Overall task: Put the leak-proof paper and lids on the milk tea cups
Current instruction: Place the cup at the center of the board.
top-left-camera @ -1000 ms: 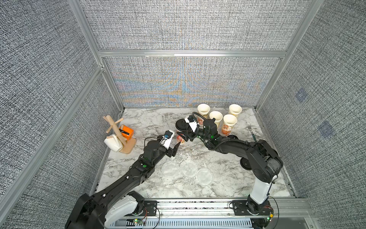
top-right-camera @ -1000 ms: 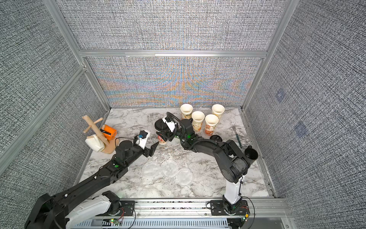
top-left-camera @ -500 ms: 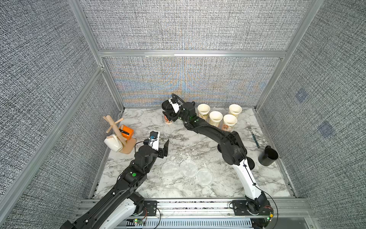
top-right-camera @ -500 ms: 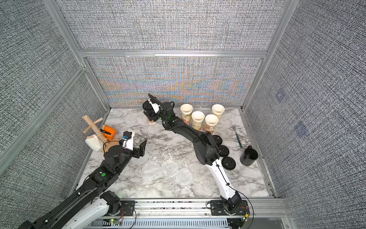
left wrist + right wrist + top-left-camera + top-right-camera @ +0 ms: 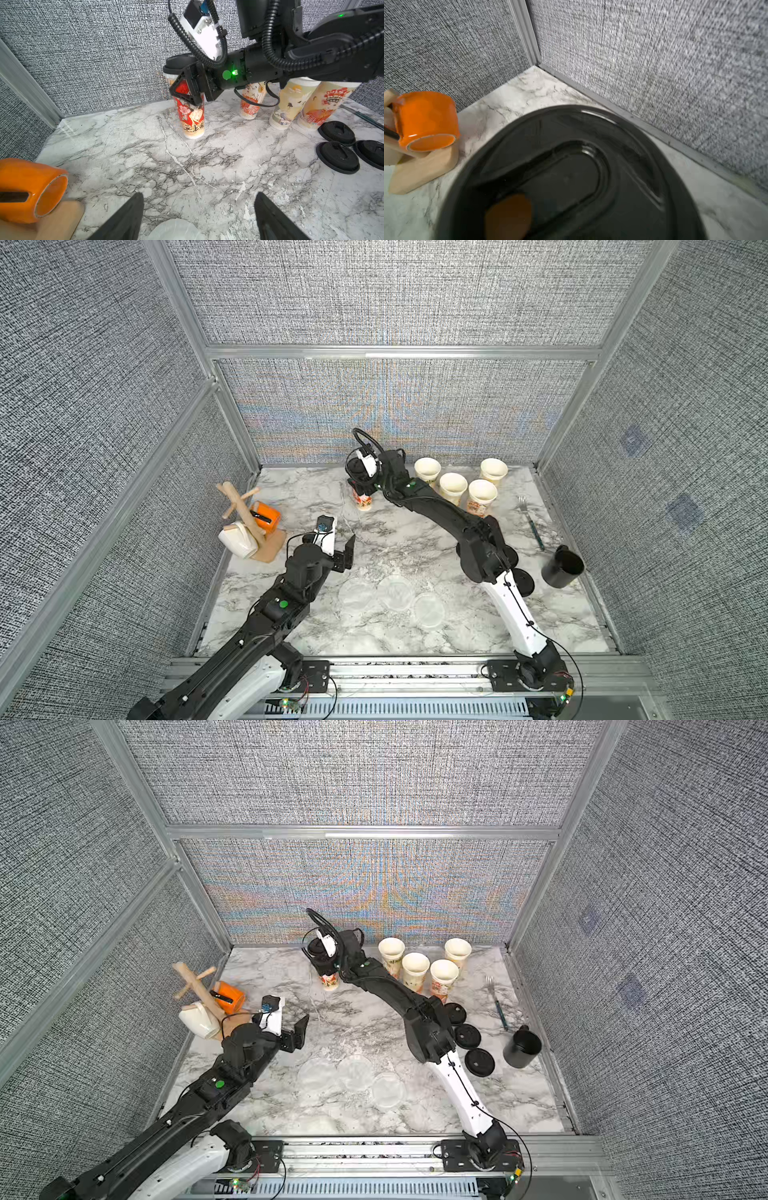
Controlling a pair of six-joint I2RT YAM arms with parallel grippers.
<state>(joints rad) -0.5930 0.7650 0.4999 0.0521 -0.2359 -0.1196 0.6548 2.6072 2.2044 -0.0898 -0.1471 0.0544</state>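
Just under the left gripper (image 5: 198,195), which is spread wide and empty, lies a leak-proof paper disc (image 5: 174,229); the farther right gripper (image 5: 187,89) clasps a lidded milk tea cup (image 5: 192,118).

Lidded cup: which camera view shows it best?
Left wrist view: the lidded cup shows nearly whole, black lid to base, right gripper around it. Both top views show just lid and lower part, that gripper hiding the middle; the right wrist view shows only the lid's top.
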